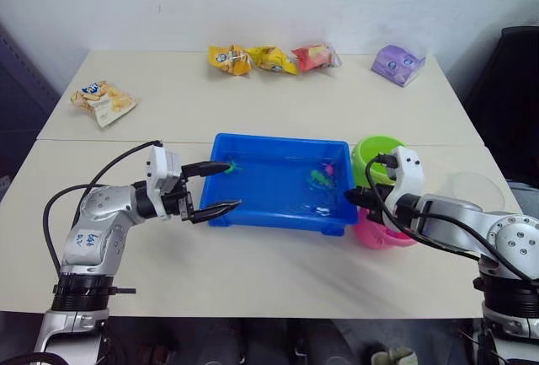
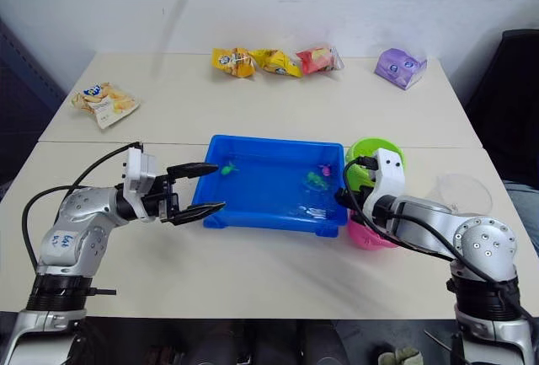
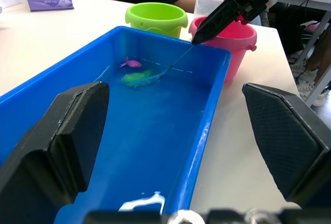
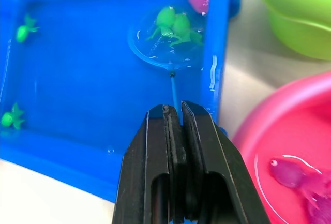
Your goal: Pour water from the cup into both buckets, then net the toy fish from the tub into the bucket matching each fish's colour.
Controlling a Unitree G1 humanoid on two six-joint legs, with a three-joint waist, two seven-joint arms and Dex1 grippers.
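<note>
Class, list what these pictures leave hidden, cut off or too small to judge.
- Pink bucket: head views, mostly hidden behind the right gripper; its contents are cut off by the right wrist view's edge.
- Cup: left wrist view, hidden behind the buckets and gripper; water level unreadable.
- Green bucket: inside hidden by its rim.

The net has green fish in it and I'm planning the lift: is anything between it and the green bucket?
Only the tub's side wall stands between the net and the green bucket, so the right gripper, its jaws shut on the handle, must lift over it. Nothing else visible blocks the way.
</note>
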